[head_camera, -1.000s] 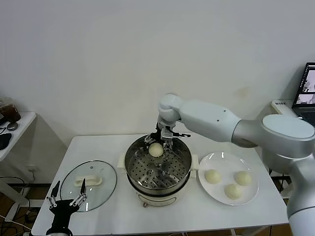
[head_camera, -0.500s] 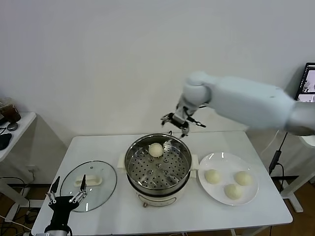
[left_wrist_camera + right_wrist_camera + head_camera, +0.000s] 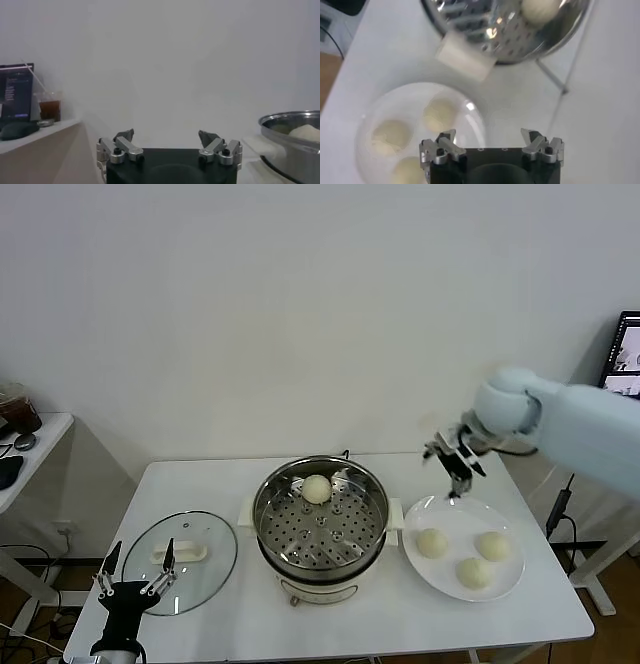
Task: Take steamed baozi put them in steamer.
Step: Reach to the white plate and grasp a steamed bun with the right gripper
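Observation:
One steamed baozi (image 3: pixel 317 489) lies on the perforated tray at the back of the steamer (image 3: pixel 320 529), a shiny steel pot in the middle of the table. Three more baozi (image 3: pixel 431 543) (image 3: pixel 492 546) (image 3: pixel 473 573) rest on the white plate (image 3: pixel 447 512) to its right. My right gripper (image 3: pixel 452 465) hangs open and empty above the plate's far edge; its wrist view shows the plate's baozi (image 3: pixel 439 114) and the steamer (image 3: pixel 485 35) below. My left gripper (image 3: pixel 136 586) is parked open, high above the table's front left corner.
A round glass lid (image 3: pixel 180 556) with a white handle lies flat on the table left of the steamer. A side table (image 3: pixel 25 446) with a cup stands far left. A laptop screen (image 3: pixel 624 364) shows at the right edge.
My right arm has swung from above the steamer's back rim to the right, now over the plate. The baozi it left stays in the steamer. The left arm has not moved.

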